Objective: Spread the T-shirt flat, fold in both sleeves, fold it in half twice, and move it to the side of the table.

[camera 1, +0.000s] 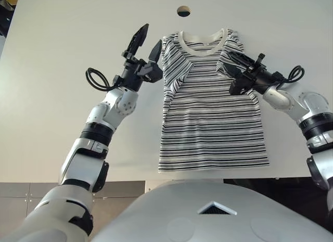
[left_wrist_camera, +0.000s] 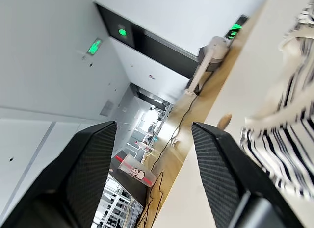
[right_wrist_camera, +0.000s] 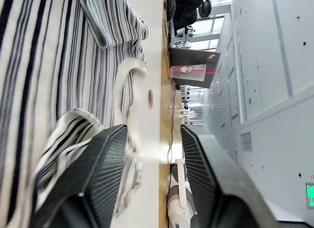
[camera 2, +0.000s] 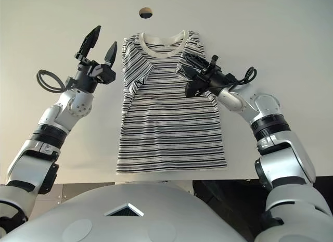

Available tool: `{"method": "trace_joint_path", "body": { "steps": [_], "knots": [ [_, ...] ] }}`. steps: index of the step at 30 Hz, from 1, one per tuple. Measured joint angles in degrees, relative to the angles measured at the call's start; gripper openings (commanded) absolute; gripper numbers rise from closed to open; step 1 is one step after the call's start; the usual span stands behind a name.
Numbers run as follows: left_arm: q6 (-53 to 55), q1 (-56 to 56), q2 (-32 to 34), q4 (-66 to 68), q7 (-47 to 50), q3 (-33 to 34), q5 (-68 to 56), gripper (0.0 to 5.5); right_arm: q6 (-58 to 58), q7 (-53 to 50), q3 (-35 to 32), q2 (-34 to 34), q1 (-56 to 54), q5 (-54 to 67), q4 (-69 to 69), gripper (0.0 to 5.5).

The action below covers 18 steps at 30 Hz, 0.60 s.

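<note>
Seen from the head, the black-and-white striped T-shirt (camera 1: 210, 122) is laid flat mid-counter (camera 1: 57, 39), collar away, both sleeves folded in. The left gripper (camera 1: 147, 44) is raised beside it, the right gripper (camera 1: 230, 70) held over one sleeve. Spread fingers (left_wrist_camera: 93, 174) are confirmed by both wrist views.

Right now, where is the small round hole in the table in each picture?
Left eye: hole at top centre, beyond the collar.
Right eye: top, left of centre.
Left wrist: beside the collar.
Right wrist: beside the collar.
Shared landmark: the white collar.
</note>
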Motion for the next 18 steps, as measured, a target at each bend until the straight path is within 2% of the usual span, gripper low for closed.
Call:
{"method": "trace_joint_path", "body": {
  "steps": [1,4,6,8,10,12,15,18],
  "knots": [
    [-1.3,0.9,1.8,-1.4,-2.5,0.2,-1.3,2.84,-0.9,1.8,-2.3,-1.8,3.1,4.8,-3.9,2.72],
    [-7.4,9.0,10.9,-7.5,-14.1,0.2,-7.6,2.84,-2.6,8.5,-9.7,-10.6,17.1,21.0,-15.2,2.79],
    [-10.2,17.1,17.6,-13.5,-21.3,0.1,-12.6,3.15,-2.6,11.9,-13.6,-15.3,26.6,26.5,-21.3,2.84],
    [-10.7,22.9,21.8,-18.1,-26.9,0.5,-16.0,3.49,-1.4,13.8,-17.2,-18.1,34.6,25.9,-26.4,2.84],
    [-9.6,29.1,26.5,-23.6,-32.1,2.0,-18.7,3.49,2.5,15.7,-22.6,-22.0,44.9,19.8,-30.8,2.84],
    [-8.0,35.6,32.1,-28.8,-37.8,3.1,-20.4,3.49,6.4,20.3,-25.2,-26.4,51.7,13.2,-33.6,2.84],
    [-8.4,37.0,35.1,-32.8,-44.6,2.4,-22.9,3.49,7.7,25.2,-28.1,-29.2,56.1,10.7,-38.1,2.84],
    [-8.5,35.3,35.4,-36.0,-50.6,0.6,-23.4,3.49,7.9,29.3,-31.8,-30.9,59.0,10.3,-40.7,2.84]
  ]
}}
